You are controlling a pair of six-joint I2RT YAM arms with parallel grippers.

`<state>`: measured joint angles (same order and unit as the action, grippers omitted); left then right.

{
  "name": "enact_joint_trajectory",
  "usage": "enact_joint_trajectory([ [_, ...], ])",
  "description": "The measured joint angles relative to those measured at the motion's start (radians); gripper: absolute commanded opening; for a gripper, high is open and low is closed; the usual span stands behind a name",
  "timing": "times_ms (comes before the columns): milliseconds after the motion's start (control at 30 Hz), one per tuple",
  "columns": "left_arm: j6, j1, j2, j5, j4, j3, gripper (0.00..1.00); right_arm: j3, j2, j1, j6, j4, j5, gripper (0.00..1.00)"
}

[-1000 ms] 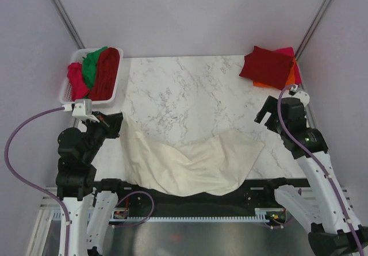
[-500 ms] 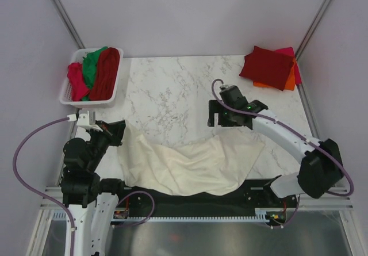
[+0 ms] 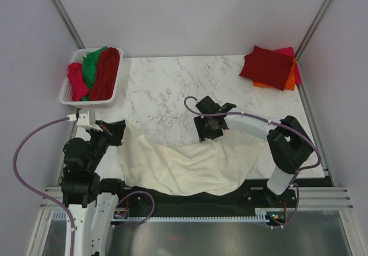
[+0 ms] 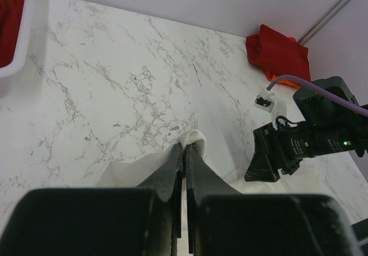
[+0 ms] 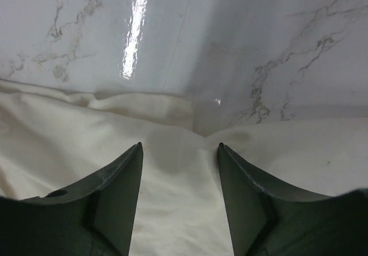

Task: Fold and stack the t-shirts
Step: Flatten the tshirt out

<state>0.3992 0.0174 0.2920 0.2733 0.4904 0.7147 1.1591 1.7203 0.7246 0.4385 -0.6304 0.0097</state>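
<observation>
- Top external view has the cream-white t-shirt [image 3: 190,164] sprawled, rumpled, along the near edge of the table [image 3: 172,89]. The folded stack [image 3: 269,66] sits at the far right corner.
- The left gripper [image 4: 185,148] is clamped tight on a nub of the shirt's left corner.
- The right gripper [image 5: 179,152] hangs over the shirt's far hem, jaws apart, nothing held yet.
- Risk: it may close on a mere lip of cloth, or perhaps on two layers (the wrist view is too flat to tell). Then the hem could slip free once the arms pull.
- A second ago the right arm stood back by the table's right edge. It has since swung across to mid-table.
</observation>
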Motion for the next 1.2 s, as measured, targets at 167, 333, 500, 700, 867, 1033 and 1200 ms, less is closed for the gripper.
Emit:
enact_joint_trajectory([
  [167, 0.000, 0.000, 0.002, 0.000, 0.000, 0.000, 0.02, -0.047, 0.014, 0.005, -0.010, 0.022, -0.041, 0.30],
  [333, 0.000, 0.000, 0.006, 0.000, 0.000, 0.000, 0.02, -0.099, 0.014, 0.006, -0.019, 0.041, -0.082, 0.00],
  [500, 0.000, 0.000, 0.033, -0.005, 0.000, 0.002, 0.02, -0.108, 0.006, -0.001, -0.023, 0.057, -0.082, 0.00],
  [700, 0.008, 0.000, 0.266, -0.081, 0.037, 0.152, 0.02, 0.160, 0.055, -0.124, -0.064, -0.045, -0.071, 0.00],
  [867, 0.015, 0.000, 0.457, -0.108, 0.005, 0.355, 0.02, 0.491, 0.019, -0.256, -0.102, -0.055, 0.077, 0.00],
  [1033, 0.015, 0.000, 0.342, -0.113, -0.042, 0.352, 0.02, 0.272, -0.351, -0.260, -0.055, 0.000, 0.146, 0.00],
  [1200, 0.032, 0.000, 0.204, -0.075, -0.084, 0.173, 0.02, -0.221, -0.484, -0.220, 0.061, 0.092, 0.122, 0.98],
])
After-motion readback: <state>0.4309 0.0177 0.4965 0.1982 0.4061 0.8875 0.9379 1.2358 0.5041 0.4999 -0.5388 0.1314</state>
